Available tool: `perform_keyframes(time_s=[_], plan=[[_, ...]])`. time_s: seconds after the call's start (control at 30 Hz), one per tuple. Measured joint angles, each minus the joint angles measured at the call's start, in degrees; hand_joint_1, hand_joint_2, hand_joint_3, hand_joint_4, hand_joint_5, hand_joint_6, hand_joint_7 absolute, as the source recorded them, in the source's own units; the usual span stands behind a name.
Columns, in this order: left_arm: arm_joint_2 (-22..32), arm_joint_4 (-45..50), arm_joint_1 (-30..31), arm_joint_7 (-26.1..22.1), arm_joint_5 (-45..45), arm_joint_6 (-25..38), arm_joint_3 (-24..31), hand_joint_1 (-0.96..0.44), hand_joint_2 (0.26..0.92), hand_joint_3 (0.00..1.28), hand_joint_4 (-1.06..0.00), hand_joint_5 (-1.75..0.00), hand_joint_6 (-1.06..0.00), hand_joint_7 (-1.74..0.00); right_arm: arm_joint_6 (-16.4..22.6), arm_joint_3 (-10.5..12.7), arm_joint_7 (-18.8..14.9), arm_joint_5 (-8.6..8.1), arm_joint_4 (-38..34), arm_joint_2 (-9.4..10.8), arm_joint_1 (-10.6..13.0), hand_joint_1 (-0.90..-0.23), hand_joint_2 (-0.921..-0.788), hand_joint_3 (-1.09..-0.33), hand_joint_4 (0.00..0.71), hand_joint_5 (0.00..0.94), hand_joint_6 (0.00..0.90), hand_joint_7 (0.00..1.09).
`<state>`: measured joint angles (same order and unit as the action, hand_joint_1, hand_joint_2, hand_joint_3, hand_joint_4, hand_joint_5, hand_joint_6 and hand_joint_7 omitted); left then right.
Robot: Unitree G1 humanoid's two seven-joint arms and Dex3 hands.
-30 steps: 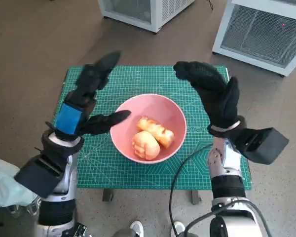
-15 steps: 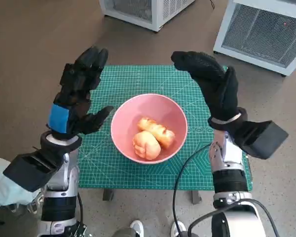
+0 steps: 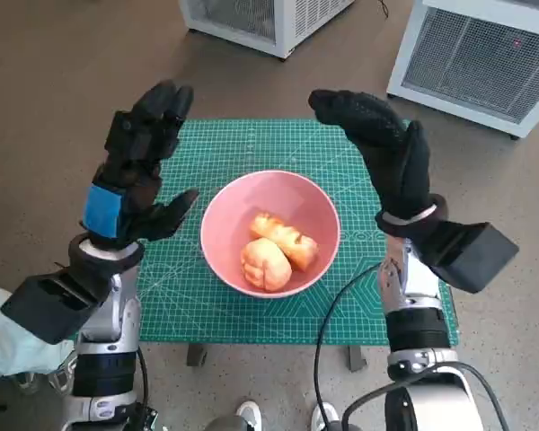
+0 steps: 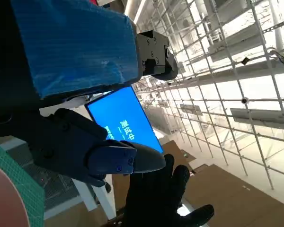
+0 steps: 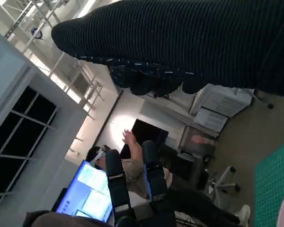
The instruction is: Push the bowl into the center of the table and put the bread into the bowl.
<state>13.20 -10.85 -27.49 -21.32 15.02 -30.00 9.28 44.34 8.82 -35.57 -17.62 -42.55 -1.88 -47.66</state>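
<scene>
With the pink bowl (image 3: pixel 270 232) sitting mid-table on the green mat (image 3: pixel 207 153), two bread pieces (image 3: pixel 278 250) already lie inside it. The left robot hand (image 3: pixel 139 166) and right robot hand (image 3: pixel 382 153) hover either side, fingers spread, holding nothing. The bread looks soft and light; the bowl seems rigid, best nudged by its rim. Open mat surrounds it.

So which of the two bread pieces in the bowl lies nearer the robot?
The rounder, paler bread piece, by the pink bowl's near rim; the longer, browner bread piece lies behind it.
</scene>
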Motion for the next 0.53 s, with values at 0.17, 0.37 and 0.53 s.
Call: perform_keyframes(time_s=[0.17, 0.37, 0.53], plan=[[0.1, 0.2, -0.3, -1.2, 2.2, 1.7, 0.1, -0.64, 0.921, 0.37, -0.23, -0.02, -0.07, -0.45, 0.1, -0.3, 0.8, 0.07, 0.7, 0.0, 0.2, -0.669, -0.921, -0.769, 0.2, 0.008, -0.001, 0.61], [0.3, 0.7, -0.4, -2.7, 4.0, 3.5, 0.1, -0.64, 0.921, 0.37, -0.24, -0.02, -0.08, -0.45, 0.1, -0.6, 1.5, 0.08, 1.9, 0.0, 0.9, -0.664, -0.921, -0.771, 0.2, 0.008, -0.001, 0.61], [0.3, 0.8, -0.5, -3.2, 4.1, 4.1, 0.2, -0.64, 0.921, 0.37, -0.24, -0.02, -0.09, -0.45, 0.1, -0.9, 1.8, 0.08, 2.2, -0.1, 1.2, -0.663, -0.921, -0.771, 0.2, 0.007, -0.001, 0.61]])
